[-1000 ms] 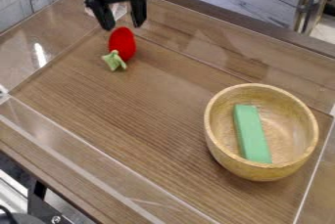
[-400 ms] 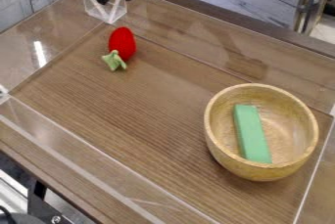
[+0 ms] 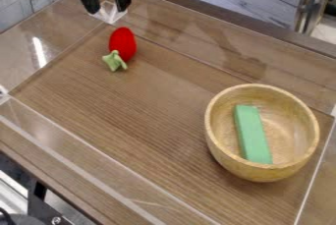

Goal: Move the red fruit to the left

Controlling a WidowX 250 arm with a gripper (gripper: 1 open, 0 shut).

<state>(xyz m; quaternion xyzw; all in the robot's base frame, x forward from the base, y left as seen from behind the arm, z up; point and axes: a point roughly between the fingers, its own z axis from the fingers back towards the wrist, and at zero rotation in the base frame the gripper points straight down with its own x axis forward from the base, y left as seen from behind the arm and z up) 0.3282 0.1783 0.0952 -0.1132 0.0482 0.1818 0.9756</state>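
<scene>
At the far left of the wooden table (image 3: 144,121), the gripper (image 3: 104,3) hangs with its claw spread wide and nothing between the fingers. Red fruit (image 3: 121,41) lies on the table nearer the camera than the gripper, apart from it, its green leafy stem (image 3: 116,62) pointing toward the camera. Bare wood around the fruit; nothing crowds it. Well off to the right sits a wooden bowl (image 3: 221,139) with a green block (image 3: 252,134) lying inside. Clear walls (image 3: 79,170) edge the table.
</scene>
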